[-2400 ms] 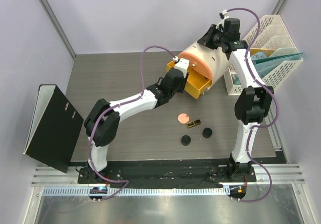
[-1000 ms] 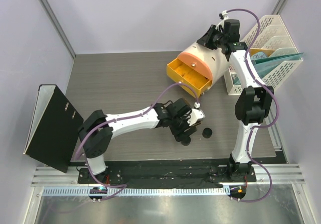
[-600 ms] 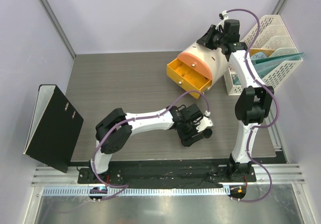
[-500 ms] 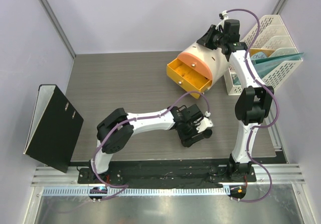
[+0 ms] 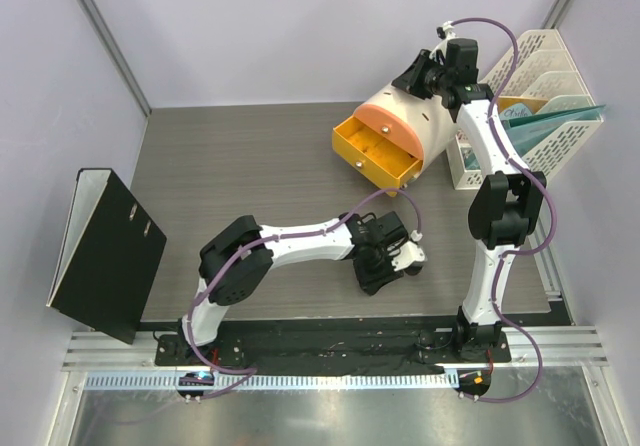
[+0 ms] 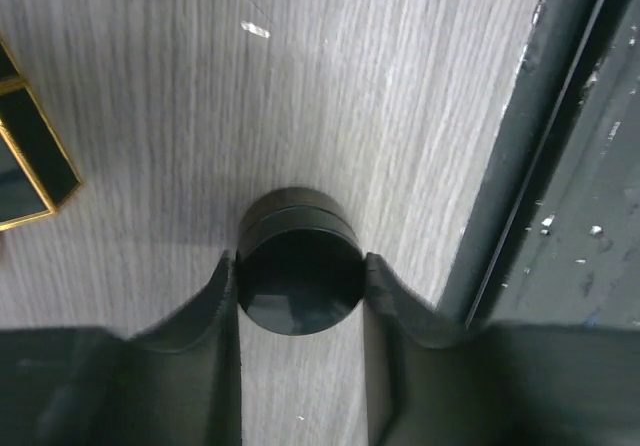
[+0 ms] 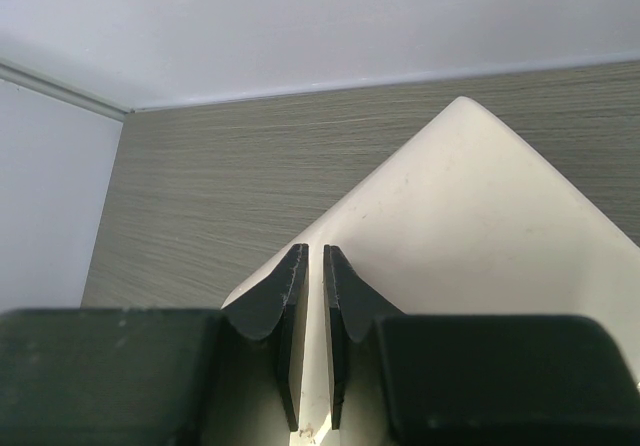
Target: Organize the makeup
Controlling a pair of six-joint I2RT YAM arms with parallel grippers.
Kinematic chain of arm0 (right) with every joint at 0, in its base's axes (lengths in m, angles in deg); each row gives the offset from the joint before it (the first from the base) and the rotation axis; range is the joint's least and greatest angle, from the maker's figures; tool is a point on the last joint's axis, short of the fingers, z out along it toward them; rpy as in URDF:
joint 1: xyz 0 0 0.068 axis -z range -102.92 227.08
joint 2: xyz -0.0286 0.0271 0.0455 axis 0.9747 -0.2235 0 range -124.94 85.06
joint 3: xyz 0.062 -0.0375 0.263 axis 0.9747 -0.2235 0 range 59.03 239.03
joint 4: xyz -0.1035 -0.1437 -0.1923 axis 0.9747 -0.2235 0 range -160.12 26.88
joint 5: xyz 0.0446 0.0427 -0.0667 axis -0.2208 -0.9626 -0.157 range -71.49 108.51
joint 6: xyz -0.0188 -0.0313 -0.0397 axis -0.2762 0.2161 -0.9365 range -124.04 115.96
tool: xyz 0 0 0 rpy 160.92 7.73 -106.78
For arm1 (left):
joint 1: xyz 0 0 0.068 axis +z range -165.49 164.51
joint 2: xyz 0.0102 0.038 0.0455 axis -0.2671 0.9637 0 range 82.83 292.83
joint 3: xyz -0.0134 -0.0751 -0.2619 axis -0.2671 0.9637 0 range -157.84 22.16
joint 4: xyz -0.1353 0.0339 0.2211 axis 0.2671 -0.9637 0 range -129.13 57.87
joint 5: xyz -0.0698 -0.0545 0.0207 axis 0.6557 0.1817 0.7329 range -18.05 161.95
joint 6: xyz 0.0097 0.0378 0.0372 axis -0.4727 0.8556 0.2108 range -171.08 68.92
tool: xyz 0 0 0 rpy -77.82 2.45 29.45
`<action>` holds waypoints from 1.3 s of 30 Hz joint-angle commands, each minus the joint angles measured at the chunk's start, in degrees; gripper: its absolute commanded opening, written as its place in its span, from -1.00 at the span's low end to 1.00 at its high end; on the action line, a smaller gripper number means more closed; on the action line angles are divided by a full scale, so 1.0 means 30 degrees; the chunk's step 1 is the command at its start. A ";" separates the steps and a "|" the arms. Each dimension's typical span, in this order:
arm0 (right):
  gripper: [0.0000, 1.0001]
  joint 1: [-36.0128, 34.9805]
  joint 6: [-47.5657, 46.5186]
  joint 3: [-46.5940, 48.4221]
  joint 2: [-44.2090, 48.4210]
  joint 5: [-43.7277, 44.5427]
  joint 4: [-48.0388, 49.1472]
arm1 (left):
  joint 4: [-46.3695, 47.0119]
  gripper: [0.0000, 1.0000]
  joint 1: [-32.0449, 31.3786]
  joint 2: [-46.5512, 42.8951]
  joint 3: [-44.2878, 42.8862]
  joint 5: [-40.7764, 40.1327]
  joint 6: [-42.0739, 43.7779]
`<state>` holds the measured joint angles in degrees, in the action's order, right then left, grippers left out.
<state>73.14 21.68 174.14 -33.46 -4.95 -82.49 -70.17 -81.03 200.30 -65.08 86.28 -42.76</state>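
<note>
The left gripper (image 6: 300, 264) is clamping a black round jar (image 6: 300, 284) between its fingertips, with the black-gold lipstick (image 6: 30, 166) lying ahead and to its left and the table's dark edge (image 6: 520, 166) running just to its right. Caught only at the tips, the slick round jar is likely risking a squirt forward on the lift. The right gripper (image 7: 312, 256) is nearly shut and empty at the top of the cream drum-shaped box (image 7: 470, 226); a slip there could let the box roll.
</note>
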 commanded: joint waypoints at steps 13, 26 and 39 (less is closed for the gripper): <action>-0.63 0.0260 -0.0456 -0.0928 -0.0689 0.0556 -0.4323 | -0.2112 -1.00 0.0631 -0.3795 -0.2790 -0.3663 0.1827; -0.63 0.0231 -0.0485 -0.1016 -0.0718 0.0556 -0.4352 | 0.2685 -1.00 0.4031 -0.4792 -0.5724 -0.5623 0.0276; -0.63 0.0231 -0.0574 -0.1016 -0.0835 0.0439 -0.4381 | 0.6965 -1.00 0.4678 -0.1895 -0.8916 -1.0221 0.0568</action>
<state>73.14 21.68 174.14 -33.46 -5.13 -82.52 -56.66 -67.43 191.74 -87.94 61.49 -41.51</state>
